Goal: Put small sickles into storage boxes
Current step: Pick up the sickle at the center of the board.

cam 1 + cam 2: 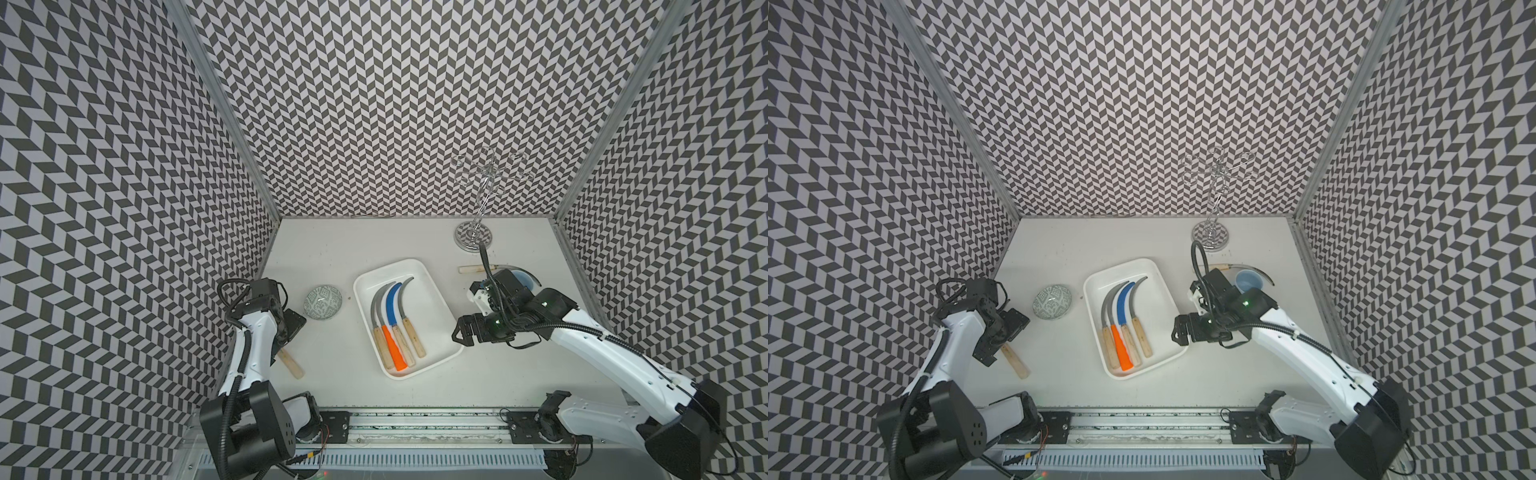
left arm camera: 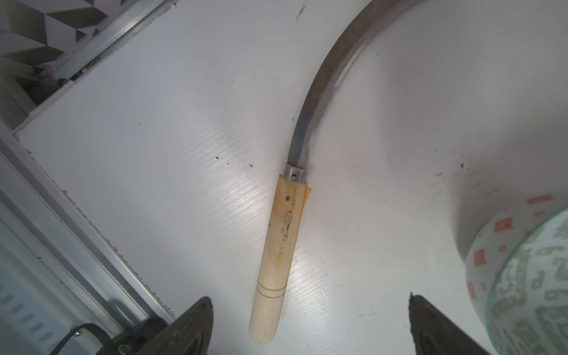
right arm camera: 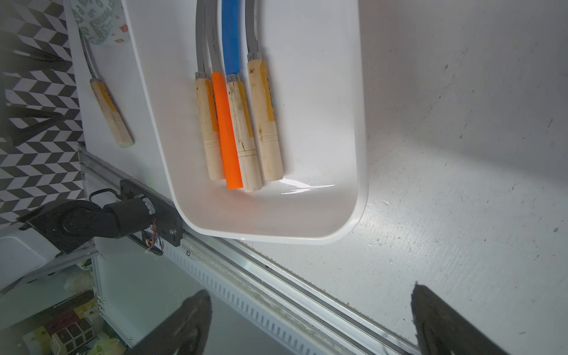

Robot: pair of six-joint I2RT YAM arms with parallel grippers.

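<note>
Lying together in the white tray [image 1: 436, 316] mid-way across the worktop [image 1: 332, 249] are four sickles [image 1: 390, 309]; a fifth sickle [image 2: 278, 246] rests near the left edge beneath the left fingers [image 2: 193, 325], spread wide and empty like the right fingers [image 3: 442, 322].

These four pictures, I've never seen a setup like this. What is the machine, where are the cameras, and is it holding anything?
It is a two-armed robot working at a table. Two pictures look down from overhead; the two others come from a camera on each wrist. Four sickles lie in a white tray. A fifth sickle lies on the table under the left pincer, beside a patterned bowl. A sixth sickle lies by a blue mug, near a metal stand. The right pincer hangs near the tray's edge. Both pincers are open and hold nothing.
</note>
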